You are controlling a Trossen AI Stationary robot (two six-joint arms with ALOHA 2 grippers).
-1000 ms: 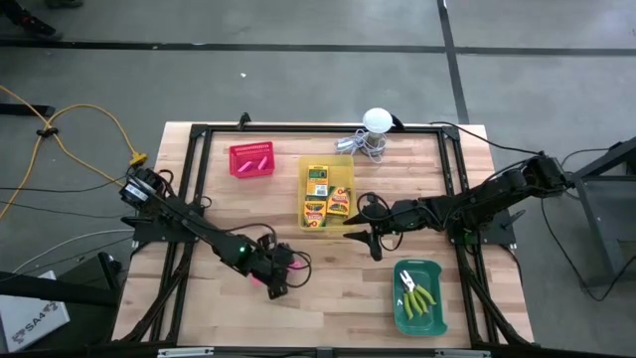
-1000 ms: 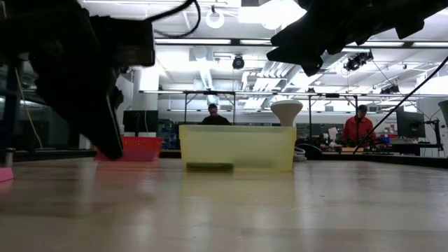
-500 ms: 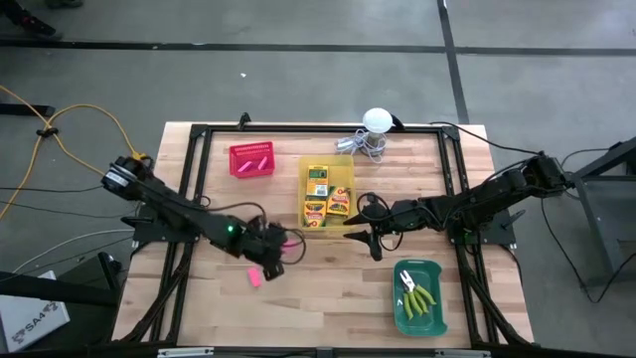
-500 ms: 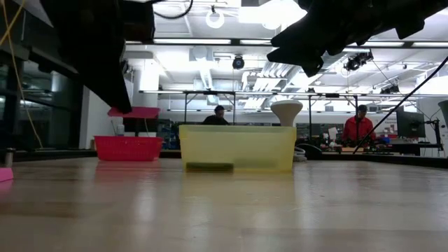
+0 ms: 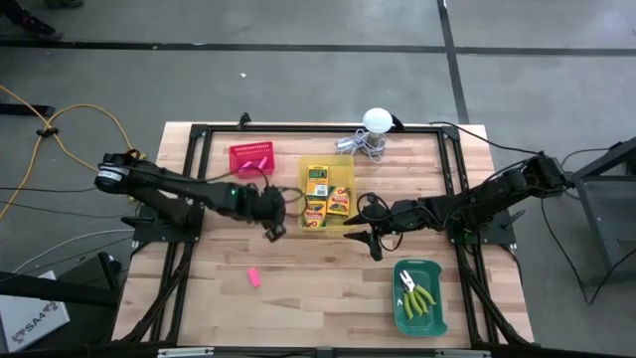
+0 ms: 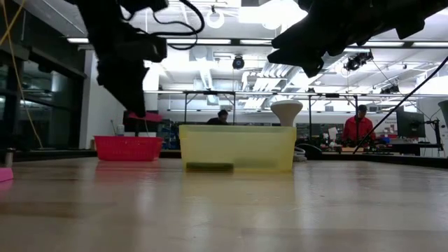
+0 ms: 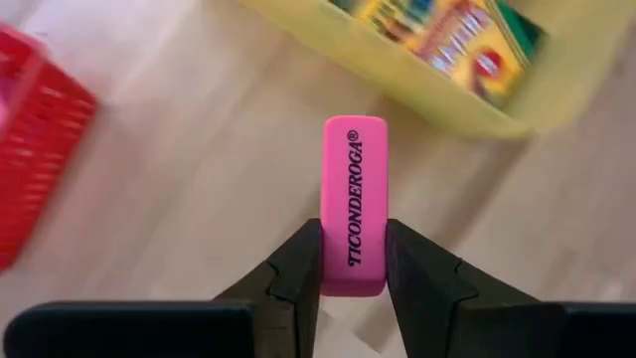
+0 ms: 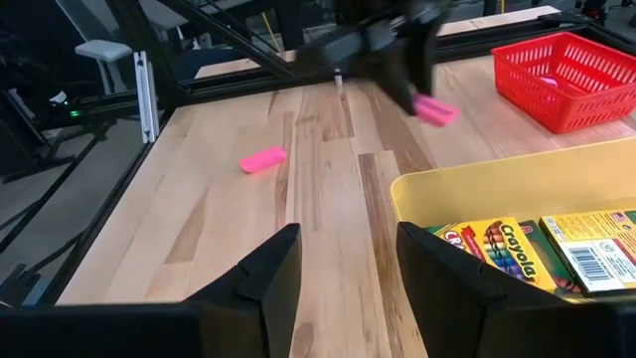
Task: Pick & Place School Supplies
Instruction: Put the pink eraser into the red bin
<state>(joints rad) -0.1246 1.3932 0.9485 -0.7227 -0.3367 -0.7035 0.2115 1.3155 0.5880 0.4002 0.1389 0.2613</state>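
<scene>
My left gripper [image 5: 275,230] is shut on a pink eraser [image 7: 355,204] printed TICONDEROGA, above bare wood between the red bin [image 5: 252,160] and the yellow bin [image 5: 327,192]. The right wrist view shows that eraser [image 8: 434,110] in the air. A second pink eraser [image 5: 253,276] lies flat on the table near the front left. Crayon boxes [image 5: 318,195] lie in the yellow bin. Two tools with yellow-green handles [image 5: 417,295] lie in the green bin [image 5: 400,316]. My right gripper [image 5: 360,238] hangs open and empty just right of the yellow bin. My left gripper pinches the eraser's two long sides near one end [image 7: 353,270] between its two fingers [image 7: 298,268]. The fingers slant down from the table's left. Most of the eraser sticks out past the fingertips, lifted clear of the table.
A white ball [image 5: 377,121] with metal clutter stands at the far edge. The red bin holds pink erasers [image 5: 255,162]. Black frame rails [image 5: 194,179] run along the table's sides. Bare wood lies between the bins and the front edge. People show in the room behind.
My left gripper has risen from the front left of the table and gone toward the far edge, up to the gap between the red and yellow bins, carrying the pink eraser clear of the wood. The second eraser has stayed on the table.
</scene>
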